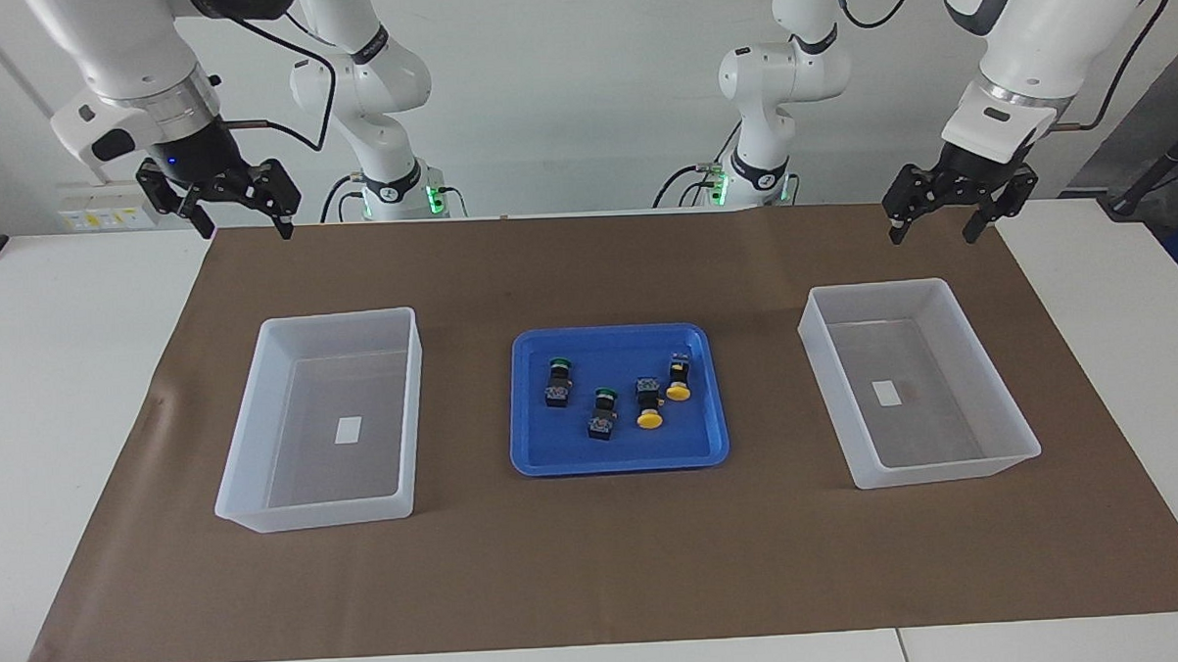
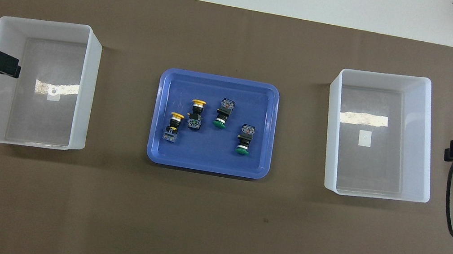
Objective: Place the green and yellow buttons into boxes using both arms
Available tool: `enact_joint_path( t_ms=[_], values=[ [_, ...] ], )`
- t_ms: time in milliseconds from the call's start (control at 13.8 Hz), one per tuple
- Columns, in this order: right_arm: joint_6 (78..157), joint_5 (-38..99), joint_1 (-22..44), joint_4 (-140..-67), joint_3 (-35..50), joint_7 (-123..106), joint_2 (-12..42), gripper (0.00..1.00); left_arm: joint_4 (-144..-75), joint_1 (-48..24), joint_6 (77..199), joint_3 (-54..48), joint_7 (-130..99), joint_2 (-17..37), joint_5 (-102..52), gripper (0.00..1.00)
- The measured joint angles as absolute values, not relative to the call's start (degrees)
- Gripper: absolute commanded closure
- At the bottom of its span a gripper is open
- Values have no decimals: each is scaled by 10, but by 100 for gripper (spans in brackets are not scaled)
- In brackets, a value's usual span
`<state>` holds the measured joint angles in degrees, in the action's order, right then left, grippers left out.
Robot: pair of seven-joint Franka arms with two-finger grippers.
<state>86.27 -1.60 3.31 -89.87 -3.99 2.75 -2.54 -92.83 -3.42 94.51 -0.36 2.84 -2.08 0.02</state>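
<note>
So far nothing has been picked up: all four push-button switches lie on their sides in the shallow blue tray [image 1: 621, 461] at the middle of the brown mat [image 1: 597, 566], and both translucent bins hold only their label stickers. The two green-capped switches [image 1: 557, 382] [image 1: 603, 413] lie toward the tray edge that faces the right arm's bin [image 1: 320, 419]; the two yellow-capped switches [image 1: 648, 404] [image 1: 678, 376] lie toward the edge that faces the left arm's bin [image 1: 916, 380]. The yellow pair lies close together, and one green switch lies just beside one yellow.

The right gripper [image 1: 239, 224] hangs in the air by the outer side of its own bin, fingers spread and empty. The left gripper [image 1: 936, 224] hangs likewise by the outer side of its own bin, also spread wide with nothing between its fingers.

These switches look small, rigid and fairly light, so lifting should need little force. The domed caps are smooth and rounded and would probably slip; the blocky black body offers flat faces and seems the better place to pinch, across its width. Lying loose in a smooth tray, a switch may roll or skid if nudged off-centre, and the close yellow pair leaves little room for a finger between them.
</note>
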Motion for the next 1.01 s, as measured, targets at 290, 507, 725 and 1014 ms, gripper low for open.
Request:
enact_joint_path(
  t_ms=[290,507,725,1014],
  values=[
    [863,-16,34,-903,-39,26,-25,0,-930,-34,945,-4,29,-21,0,0],
    [865,-16,34,-904,-39,26,-25,0,-932,-34,945,-4,29,-21,0,0],
    [909,-13,45,-925,-35,26,-25,0,-933,-34,945,-6,29,-21,0,0],
    [1001,-13,102,-985,-31,96,-10,0,-935,-38,961,-16,29,-21,0,0]
  ],
)
